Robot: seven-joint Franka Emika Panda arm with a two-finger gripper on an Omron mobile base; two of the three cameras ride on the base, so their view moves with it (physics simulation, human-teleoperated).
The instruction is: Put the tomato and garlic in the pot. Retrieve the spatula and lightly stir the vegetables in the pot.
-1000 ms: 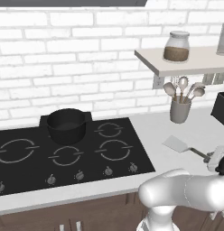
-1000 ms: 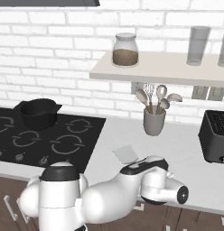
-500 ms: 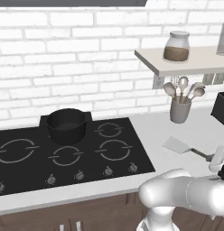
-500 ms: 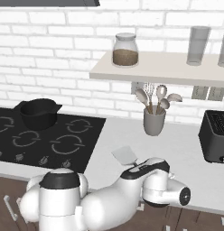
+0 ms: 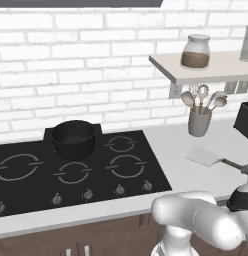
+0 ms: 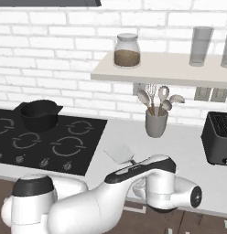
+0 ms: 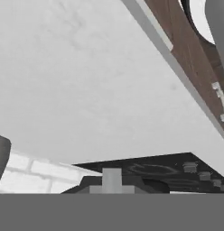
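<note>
The small black pot (image 5: 73, 137) (image 6: 38, 114) stands on the back burner of the cooktop. The spatula (image 5: 205, 156) is held just above the white counter right of the cooktop, its pale blade (image 6: 119, 154) toward the stove and its handle running right. My gripper (image 5: 245, 169) is low over the handle's far end at the picture's right edge. In the hand view the dark fingertips (image 7: 91, 186) are shut around a grey stub of handle (image 7: 111, 175). My own forearm covers the handle in the right base view. The tomato and garlic are out of view.
A grey crock (image 5: 198, 122) (image 6: 155, 123) of spoons and a whisk stands behind the spatula. A black toaster (image 6: 218, 137) sits at the far right. A wall shelf (image 5: 206, 70) with a jar hangs above. The counter's front edge (image 7: 177, 67) runs close by the hand.
The fingers have closed on the spatula handle. The hand has shifted slightly right toward the frame edge. The spatula has shifted slightly; the pot has stayed in place.
</note>
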